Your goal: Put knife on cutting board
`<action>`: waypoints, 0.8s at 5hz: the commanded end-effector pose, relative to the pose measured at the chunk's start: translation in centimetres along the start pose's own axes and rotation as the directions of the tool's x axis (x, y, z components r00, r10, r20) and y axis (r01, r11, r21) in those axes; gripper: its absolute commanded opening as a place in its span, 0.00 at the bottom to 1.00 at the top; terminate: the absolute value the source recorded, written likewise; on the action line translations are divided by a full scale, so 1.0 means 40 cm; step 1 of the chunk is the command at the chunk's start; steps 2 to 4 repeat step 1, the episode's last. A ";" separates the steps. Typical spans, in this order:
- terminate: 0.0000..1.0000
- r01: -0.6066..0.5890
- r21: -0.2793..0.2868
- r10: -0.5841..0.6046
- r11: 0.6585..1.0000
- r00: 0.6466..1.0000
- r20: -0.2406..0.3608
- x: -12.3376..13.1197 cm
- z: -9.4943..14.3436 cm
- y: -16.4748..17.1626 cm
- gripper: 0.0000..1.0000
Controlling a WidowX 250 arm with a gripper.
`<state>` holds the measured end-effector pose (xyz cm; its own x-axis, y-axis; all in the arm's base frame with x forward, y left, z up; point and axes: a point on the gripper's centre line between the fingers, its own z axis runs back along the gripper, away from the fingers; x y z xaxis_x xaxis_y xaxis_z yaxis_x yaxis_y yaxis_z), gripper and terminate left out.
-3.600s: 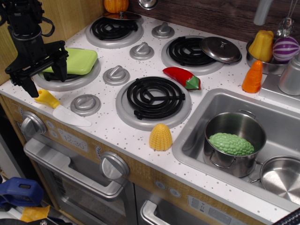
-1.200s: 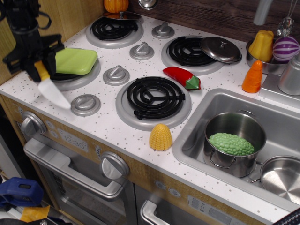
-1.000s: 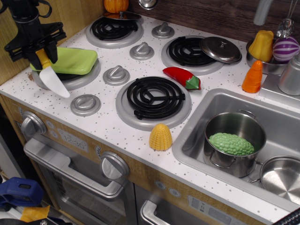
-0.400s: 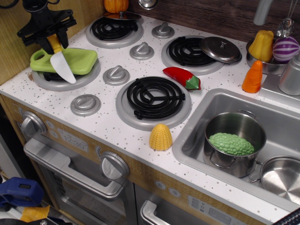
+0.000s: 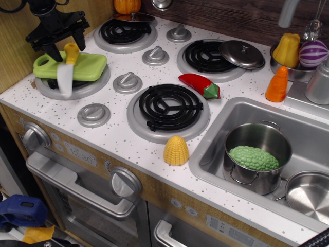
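Observation:
The knife [image 5: 66, 77] has a yellow handle and a white blade. It looks blurred, its handle at the back of the lime-green cutting board [image 5: 88, 66] and its blade hanging down over the board's front edge and the burner below. The board lies on the front left burner. My gripper [image 5: 67, 48] is just above the board's left part, jaws spread apart, with the knife handle loose between the fingers [image 5: 52, 53] and not pinched.
A red pepper [image 5: 199, 85] lies between the burners and a yellow corn piece [image 5: 176, 150] stands near the front edge. A pot with a green vegetable [image 5: 255, 158] sits in the sink. A wooden wall stands close on the left.
My gripper lifted the knife off the counter, carried it back and right over the cutting board, and has now spread its jaws. The knife has tipped blade-down and blurs.

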<state>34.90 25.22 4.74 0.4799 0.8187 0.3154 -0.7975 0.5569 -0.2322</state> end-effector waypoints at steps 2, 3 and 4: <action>1.00 -0.005 -0.016 0.006 1.000 0.998 0.055 0.039 0.039 -0.005 1.00; 1.00 -0.005 -0.016 0.006 1.000 0.998 0.055 0.039 0.039 -0.005 1.00; 1.00 -0.005 -0.016 0.006 1.000 0.998 0.055 0.039 0.039 -0.005 1.00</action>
